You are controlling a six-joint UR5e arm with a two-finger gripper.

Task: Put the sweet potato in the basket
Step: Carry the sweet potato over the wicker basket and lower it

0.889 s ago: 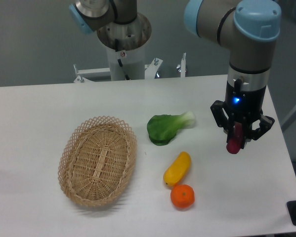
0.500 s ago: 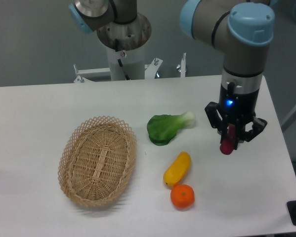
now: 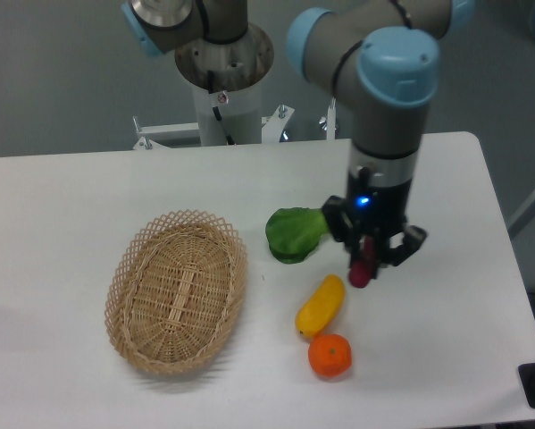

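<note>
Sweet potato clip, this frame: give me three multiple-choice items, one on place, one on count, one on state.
1. Where is the sweet potato?
A. In the basket
B. Between the gripper's fingers, above the table
C. Beside the orange

2. How many items lie in the basket?
A. None
B. One
C. Two

3. What state is the gripper in?
A. Open, empty
B. Shut on the sweet potato
C. Shut on the orange

Answers:
1 B, it hangs in the fingers right of the yellow vegetable.
2 A, only bare weave shows.
3 B, the fingers clamp the magenta tuber.
</note>
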